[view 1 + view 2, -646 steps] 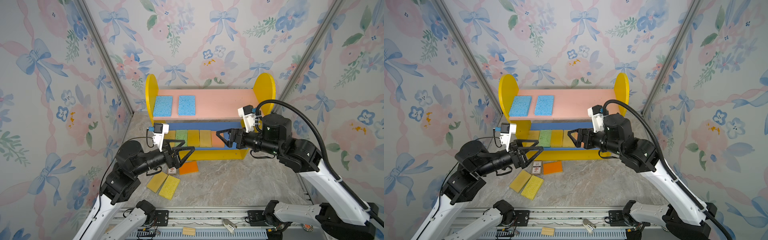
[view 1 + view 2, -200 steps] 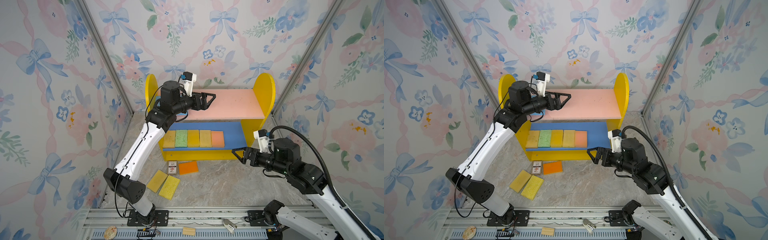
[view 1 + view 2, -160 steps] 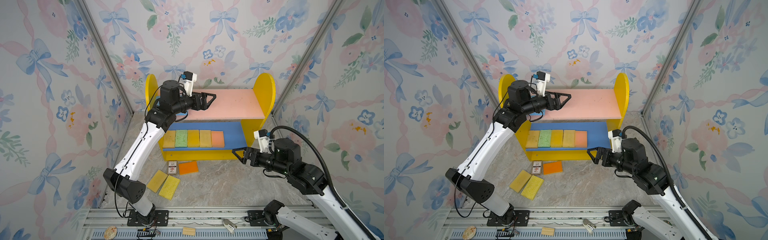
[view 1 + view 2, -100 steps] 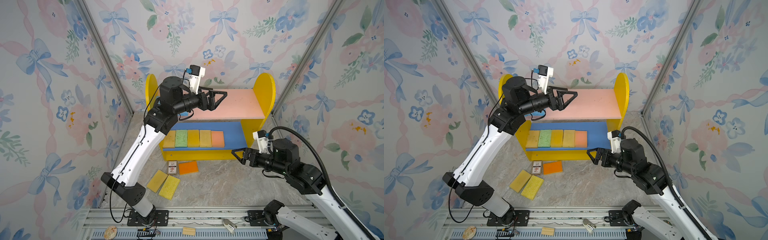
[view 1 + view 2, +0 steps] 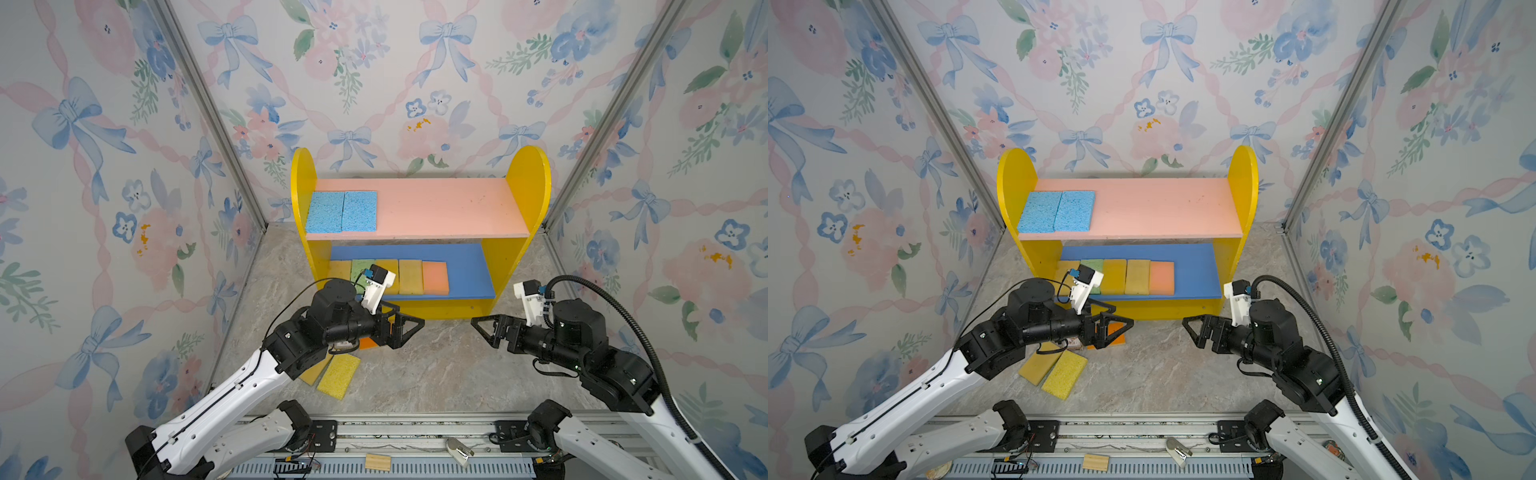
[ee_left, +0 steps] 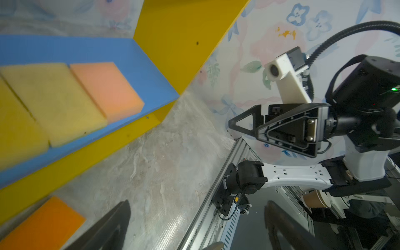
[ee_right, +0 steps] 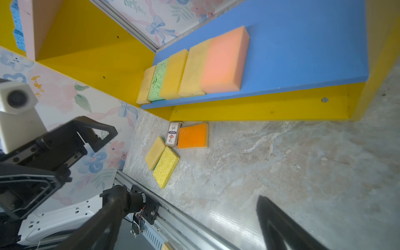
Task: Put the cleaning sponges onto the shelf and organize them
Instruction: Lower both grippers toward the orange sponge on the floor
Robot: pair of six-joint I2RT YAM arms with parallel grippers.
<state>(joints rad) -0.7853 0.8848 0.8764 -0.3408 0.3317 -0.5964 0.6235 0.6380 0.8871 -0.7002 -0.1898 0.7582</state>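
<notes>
While the left gripper (image 5: 409, 332) and right gripper (image 5: 484, 332) gape wide and empty, three sponges lie loose.
Yellow sponge (image 7: 166, 166), mustard sponge (image 7: 154, 152) and orange sponge (image 7: 192, 136) rest on the floor (image 5: 449, 374) before the shelf (image 5: 528, 195); beyond, its blue board (image 5: 469, 270) carries a row of five sponges (image 5: 411, 276), its pink board (image 5: 436, 208) two blue sponges (image 5: 359, 211), touching.

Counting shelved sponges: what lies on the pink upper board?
Two blue rectangular foam sponges touch side by side, left on the pink wooden board. Nothing else; no part is covered.
</notes>
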